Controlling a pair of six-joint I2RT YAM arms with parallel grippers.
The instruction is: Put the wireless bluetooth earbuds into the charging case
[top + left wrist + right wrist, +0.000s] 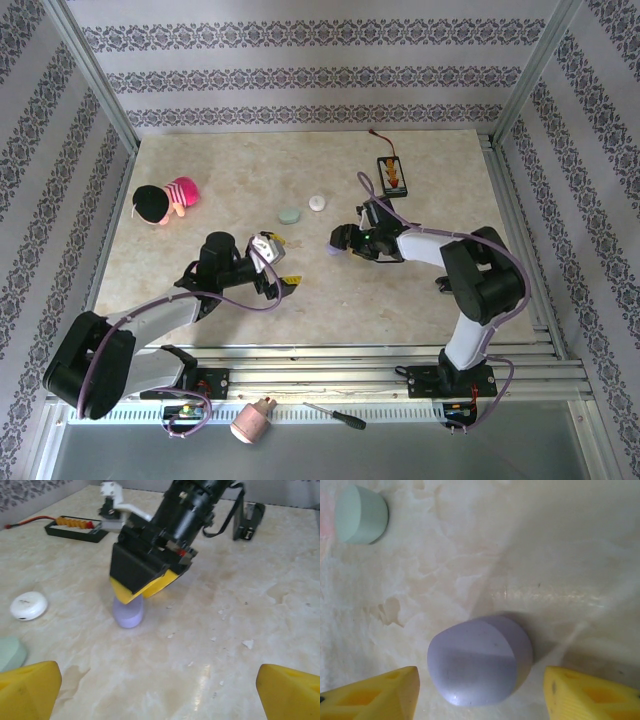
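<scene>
Right pincer (480, 680): fingers apart, one on each side of the lavender charging case (475, 655), neither visibly pressing it; nothing is clamped. Case condition: resting on the counter (560, 555), closed as far as visible. Tiny pale flecks on the counter near it are marks in the marbled surface. Pale green case (361, 514) and white case (29, 605) sit further off. Left pincer (160, 692): fully apart, empty. Assessment: no earbud is seen outside the closed case; case opening, pickup and insertion all look done.
</scene>
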